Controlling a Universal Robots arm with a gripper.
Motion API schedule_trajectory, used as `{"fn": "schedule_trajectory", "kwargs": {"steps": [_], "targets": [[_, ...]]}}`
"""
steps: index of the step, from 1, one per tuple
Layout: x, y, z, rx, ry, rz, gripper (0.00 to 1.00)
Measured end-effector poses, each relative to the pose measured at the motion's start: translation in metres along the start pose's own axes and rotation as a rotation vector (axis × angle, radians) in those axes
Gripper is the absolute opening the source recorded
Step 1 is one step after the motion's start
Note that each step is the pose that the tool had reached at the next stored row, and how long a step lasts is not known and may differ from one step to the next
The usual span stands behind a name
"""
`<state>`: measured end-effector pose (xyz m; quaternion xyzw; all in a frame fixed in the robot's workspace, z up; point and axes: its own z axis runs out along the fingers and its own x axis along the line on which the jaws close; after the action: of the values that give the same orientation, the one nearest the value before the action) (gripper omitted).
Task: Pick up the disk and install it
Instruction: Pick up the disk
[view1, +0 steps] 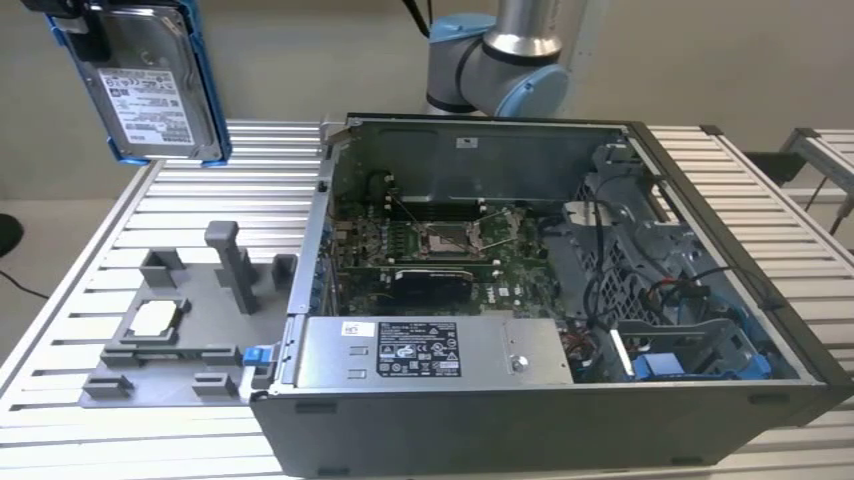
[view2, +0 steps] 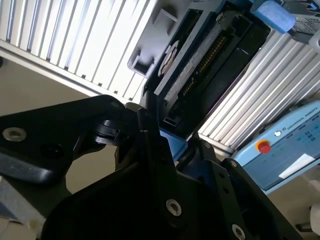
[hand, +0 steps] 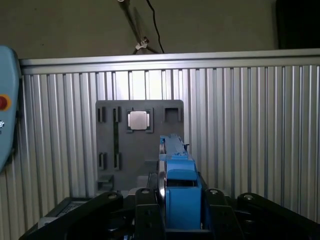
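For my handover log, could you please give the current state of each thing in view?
Silver hard disk in blue plastic bracket: held aloft, upright.
Black gripper: shut on the disk.
Grey computer case: side open.
Small square silver chip: seated on grey tray.

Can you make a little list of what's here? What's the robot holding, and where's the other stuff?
gripper: shut on the disk
disk: up in the air, above the table
tray: grey, on the table
chip: small silver square, sitting in the tray
computer case: open, on the exterior view's right of the tray
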<state>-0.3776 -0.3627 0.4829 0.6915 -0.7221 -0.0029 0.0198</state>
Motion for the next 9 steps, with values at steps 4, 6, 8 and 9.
{"fn": "schedule_trajectory", "kwargs": {"steps": [4,6,8,9], "targets": [[-0.0004,-0.0086,-0.0002,0.0001,-0.0001,0.0,0.0],[-0.0007,-0.0138,-0.0004,0.0,-0.0001,0.0,0.0],[-0.001,-0.0191,-0.0006,0.0,0.0,0.0,0.0],[-0.0011,-0.0219,-0.0007,0.0,0.0,0.0,0.0]]}}
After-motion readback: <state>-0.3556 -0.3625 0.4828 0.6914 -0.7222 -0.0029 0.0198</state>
